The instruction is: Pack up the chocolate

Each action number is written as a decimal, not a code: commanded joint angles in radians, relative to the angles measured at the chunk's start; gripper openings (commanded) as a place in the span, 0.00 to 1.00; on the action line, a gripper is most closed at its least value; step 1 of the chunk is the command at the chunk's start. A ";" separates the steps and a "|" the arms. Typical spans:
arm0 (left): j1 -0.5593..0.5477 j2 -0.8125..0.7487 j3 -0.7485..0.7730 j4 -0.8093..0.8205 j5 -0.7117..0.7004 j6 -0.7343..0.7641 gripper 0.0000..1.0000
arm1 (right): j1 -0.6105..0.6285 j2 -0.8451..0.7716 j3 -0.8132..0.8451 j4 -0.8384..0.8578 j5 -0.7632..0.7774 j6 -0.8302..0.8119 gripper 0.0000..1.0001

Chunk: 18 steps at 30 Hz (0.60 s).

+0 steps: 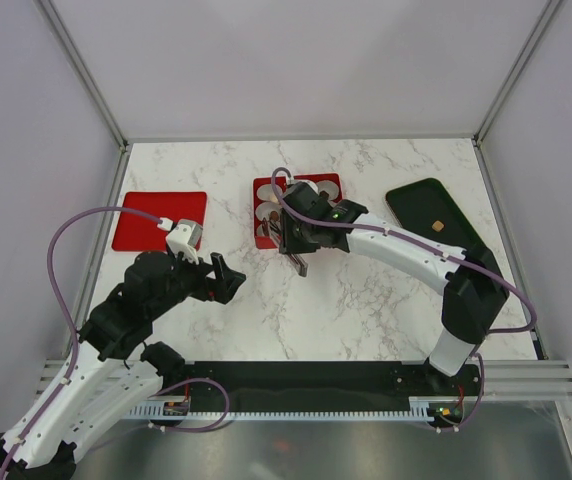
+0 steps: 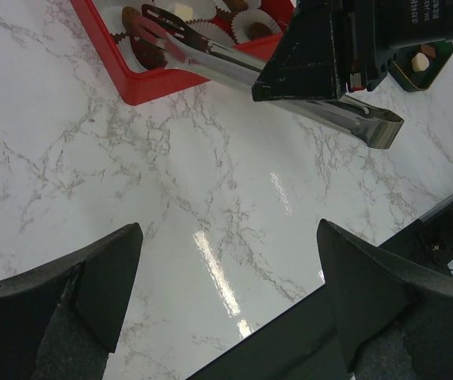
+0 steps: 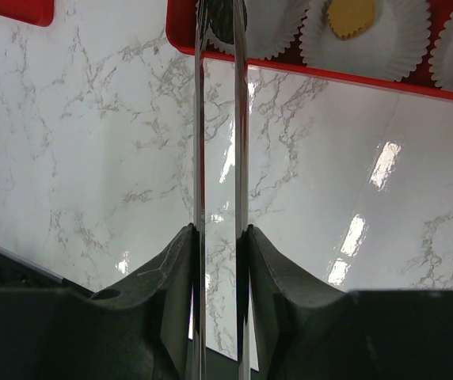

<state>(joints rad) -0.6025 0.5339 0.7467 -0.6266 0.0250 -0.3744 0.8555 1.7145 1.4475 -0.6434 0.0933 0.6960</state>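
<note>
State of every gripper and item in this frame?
Left gripper: open, empty.
Right gripper: shut on tongs.
Tongs: spread open above a dark chocolate at the box corner.
Box: open, several cups filled.
Lid: off, lying left of the box.
Tray: holds at least one chocolate.

Whole desk [image 1: 366, 310] is seen from above/behind by the top cam. L wrist cam is held high, aimed mostly at the bare desk. R wrist cam is set v. close behind the right claw [image 3: 220, 237], along the tongs [image 3: 241, 127]. Box & tongs are shared by all 3.
</note>
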 commanded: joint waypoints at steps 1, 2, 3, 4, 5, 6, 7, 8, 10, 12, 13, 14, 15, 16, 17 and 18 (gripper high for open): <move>-0.002 0.000 0.005 0.013 -0.022 -0.011 0.99 | 0.004 0.004 0.034 0.039 0.013 0.013 0.38; -0.003 0.000 0.006 0.013 -0.022 -0.011 0.99 | 0.004 0.008 0.034 0.039 0.011 0.013 0.38; -0.002 0.000 0.005 0.011 -0.022 -0.011 0.99 | 0.005 0.010 0.034 0.040 0.010 0.011 0.39; -0.003 0.000 0.005 0.013 -0.022 -0.011 0.99 | 0.005 0.013 0.034 0.041 0.013 0.013 0.39; -0.003 0.000 0.005 0.013 -0.022 -0.011 0.99 | 0.005 0.014 0.034 0.039 0.014 0.013 0.39; -0.003 0.000 0.005 0.011 -0.022 -0.011 0.99 | 0.004 0.014 0.034 0.039 0.016 0.011 0.39; -0.003 0.000 0.006 0.011 -0.022 -0.011 0.99 | 0.005 0.014 0.033 0.039 0.017 0.011 0.40; -0.003 0.000 0.006 0.011 -0.022 -0.011 0.99 | 0.007 0.013 0.031 0.037 0.023 0.011 0.40; -0.003 0.000 0.005 0.011 -0.023 -0.011 0.99 | 0.005 0.011 0.033 0.036 0.029 0.011 0.41; -0.002 0.001 0.006 0.011 -0.022 -0.011 0.99 | 0.005 0.010 0.033 0.034 0.034 0.007 0.42; -0.002 0.001 0.006 0.011 -0.022 -0.011 0.99 | 0.005 0.011 0.033 0.034 0.034 0.007 0.43; -0.002 0.001 0.005 0.011 -0.022 -0.011 0.99 | 0.005 0.011 0.034 0.034 0.033 0.008 0.43; -0.003 0.001 0.006 0.013 -0.022 -0.011 0.99 | 0.005 0.014 0.034 0.036 0.034 0.007 0.43; -0.003 0.003 0.005 0.013 -0.022 -0.011 0.99 | 0.005 0.013 0.036 0.034 0.036 0.007 0.44; -0.002 0.001 0.006 0.011 -0.022 -0.011 0.99 | 0.005 0.016 0.036 0.033 0.034 0.007 0.44; -0.003 0.003 0.005 0.011 -0.022 -0.011 0.99 | 0.007 0.016 0.037 0.034 0.034 0.004 0.44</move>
<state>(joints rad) -0.6025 0.5339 0.7467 -0.6266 0.0246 -0.3744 0.8558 1.7237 1.4475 -0.6411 0.1101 0.6956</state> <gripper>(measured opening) 0.993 0.442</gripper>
